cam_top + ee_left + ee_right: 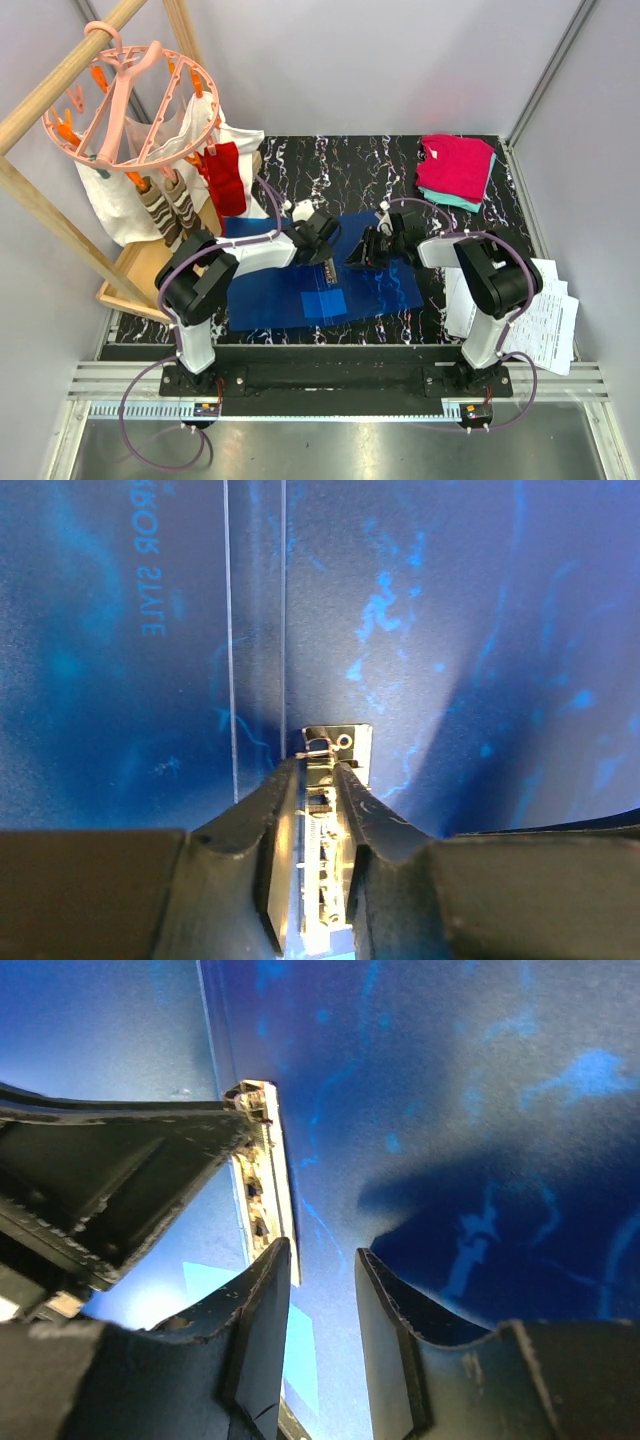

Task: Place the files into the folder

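I see left gripper (318,780) clamped on the folder's (268,298) clip (340,742); right gripper (322,1260) jaws apart beside it; files (550,320) well apart, far right.

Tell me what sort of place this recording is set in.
Probably a robot lab test cell, not a real home: plain grey walls box in a marble-patterned table, with staged props around it, a pink laundry hanger on a wooden rack and folded clothes.
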Controlling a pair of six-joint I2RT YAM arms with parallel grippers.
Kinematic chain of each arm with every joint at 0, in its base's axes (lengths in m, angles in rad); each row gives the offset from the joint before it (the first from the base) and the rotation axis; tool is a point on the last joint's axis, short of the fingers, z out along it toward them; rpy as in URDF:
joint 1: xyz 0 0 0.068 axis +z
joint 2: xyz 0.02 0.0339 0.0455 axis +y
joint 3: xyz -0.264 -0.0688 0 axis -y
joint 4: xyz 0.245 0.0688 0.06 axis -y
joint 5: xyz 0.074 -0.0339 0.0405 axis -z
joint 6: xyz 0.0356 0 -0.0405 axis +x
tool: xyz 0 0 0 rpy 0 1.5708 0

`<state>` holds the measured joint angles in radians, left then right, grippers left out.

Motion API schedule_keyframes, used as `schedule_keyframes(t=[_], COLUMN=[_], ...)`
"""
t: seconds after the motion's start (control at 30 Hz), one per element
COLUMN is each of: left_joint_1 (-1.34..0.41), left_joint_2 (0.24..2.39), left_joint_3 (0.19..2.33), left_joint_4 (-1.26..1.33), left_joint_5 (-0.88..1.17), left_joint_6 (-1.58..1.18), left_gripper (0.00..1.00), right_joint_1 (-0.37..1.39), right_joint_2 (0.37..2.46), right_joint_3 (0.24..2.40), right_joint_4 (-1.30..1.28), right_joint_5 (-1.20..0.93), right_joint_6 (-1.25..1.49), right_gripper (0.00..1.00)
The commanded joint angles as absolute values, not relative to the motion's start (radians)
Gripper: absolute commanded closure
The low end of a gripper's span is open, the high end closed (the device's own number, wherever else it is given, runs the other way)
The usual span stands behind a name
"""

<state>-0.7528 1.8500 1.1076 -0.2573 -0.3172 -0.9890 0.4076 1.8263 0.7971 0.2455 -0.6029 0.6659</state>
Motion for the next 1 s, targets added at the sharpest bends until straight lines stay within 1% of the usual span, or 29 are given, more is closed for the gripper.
schedule_keyframes(t=[0.0, 0.03, 0.1, 0.13, 0.17, 0.3, 0.33, 0.47, 0.57, 0.63, 0.67, 0.73, 0.87, 0.97], left_joint_1=[-0.762, -0.764, -0.764, -0.764, -0.764, -0.762, -0.764, -0.764, -0.764, -0.765, -0.764, -0.765, -0.765, -0.765], left_joint_2=[1.871, 1.874, 1.875, 1.875, 1.875, 1.861, 1.858, 1.853, 1.859, 1.874, 1.878, 1.879, 1.876, 1.871], left_joint_3=[1.151, 1.144, 1.132, 1.128, 1.121, 1.100, 1.098, 1.104, 1.117, 1.130, 1.132, 1.124, 1.117, 1.117], left_joint_4=[-0.281, -0.281, -0.276, -0.273, -0.275, -0.264, -0.265, -0.273, -0.275, -0.282, -0.293, -0.295, -0.299, -0.301], left_joint_5=[-0.417, -0.419, -0.417, -0.413, -0.410, -0.394, -0.394, -0.382, -0.367, -0.364, -0.365, -0.368, -0.379, -0.379], left_joint_6=[-1.011, -1.017, -1.032, -1.037, -1.048, -1.083, -1.088, -1.106, -1.101, -1.095, -1.094, -1.097, -1.106, -1.106], left_gripper=[0.80, 0.85, 0.90, 0.99, 1.00, 1.00, 1.00, 1.00, 1.00, 1.00, 1.00, 1.00, 1.00, 1.00], right_joint_1=[0.414, 0.416, 0.416, 0.419, 0.428, 0.454, 0.457, 0.488, 0.502, 0.502, 0.502, 0.503, 0.505, 0.505], right_joint_2=[1.747, 1.734, 1.691, 1.678, 1.665, 1.686, 1.695, 1.761, 1.798, 1.813, 1.827, 1.854, 1.888, 1.908], right_joint_3=[0.828, 0.824, 0.812, 0.798, 0.789, 0.709, 0.697, 0.686, 0.693, 0.699, 0.701, 0.718, 0.727, 0.739], right_joint_4=[0.117, 0.106, 0.107, 0.107, 0.127, 0.280, 0.340, 0.388, 0.419, 0.449, 0.452, 0.463, 0.503, 0.531], right_joint_5=[-0.515, -0.514, -0.531, -0.543, -0.578, -0.708, -0.724, -0.727, -0.724, -0.730, -0.732, -0.741, -0.742, -0.746], right_joint_6=[0.598, 0.600, 0.623, 0.632, 0.653, 0.725, 0.744, 0.738, 0.742, 0.745, 0.747, 0.747, 0.761, 0.778], right_gripper=[0.59, 0.59, 0.59, 0.59, 0.59, 0.55, 0.51, 0.48, 0.51, 0.55, 0.60, 0.63, 0.65, 0.69])
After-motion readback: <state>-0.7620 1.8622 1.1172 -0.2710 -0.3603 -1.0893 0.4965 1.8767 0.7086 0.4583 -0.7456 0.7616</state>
